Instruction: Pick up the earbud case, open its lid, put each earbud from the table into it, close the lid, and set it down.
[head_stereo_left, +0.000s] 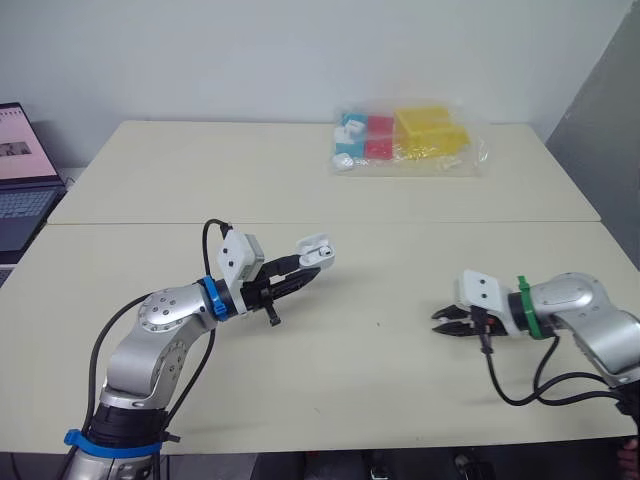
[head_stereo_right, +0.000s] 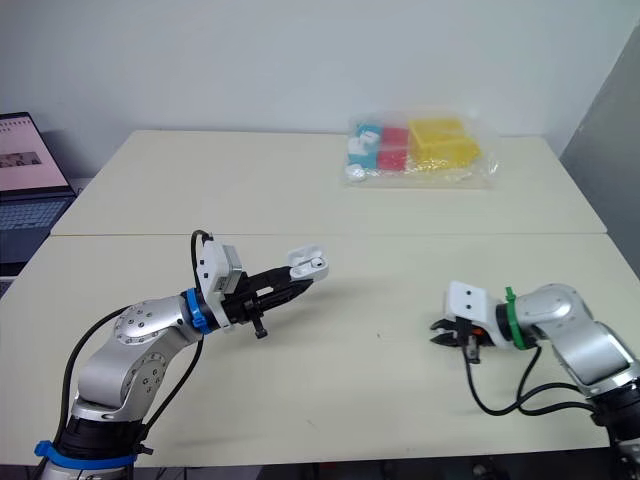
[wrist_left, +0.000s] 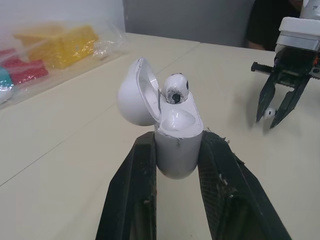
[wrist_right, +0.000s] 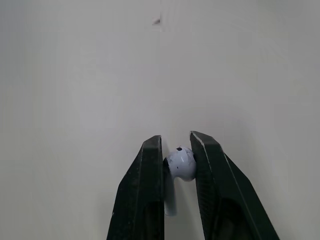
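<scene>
Progress looks past halfway: the case (wrist_left: 176, 145), lid (wrist_left: 135, 95) open with one earbud (wrist_left: 176, 88) seated, sits clamped in the left gripper (head_stereo_left: 305, 272) above the surface (head_stereo_left: 300, 190), left of centre. Toward the front right edge, the right gripper (head_stereo_left: 442, 322) pinches the second earbud (wrist_right: 181, 163). Remaining: insert, close, set down.

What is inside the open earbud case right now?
One earbud sits in the case, head poking out; its stem is hidden inside. The other socket looks empty. The second earbud is in the right claw.

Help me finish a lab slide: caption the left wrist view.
Left gripper holds the earbud case, lid open, first earbud inside; beyond it, the right gripper pinches the second earbud.
</scene>
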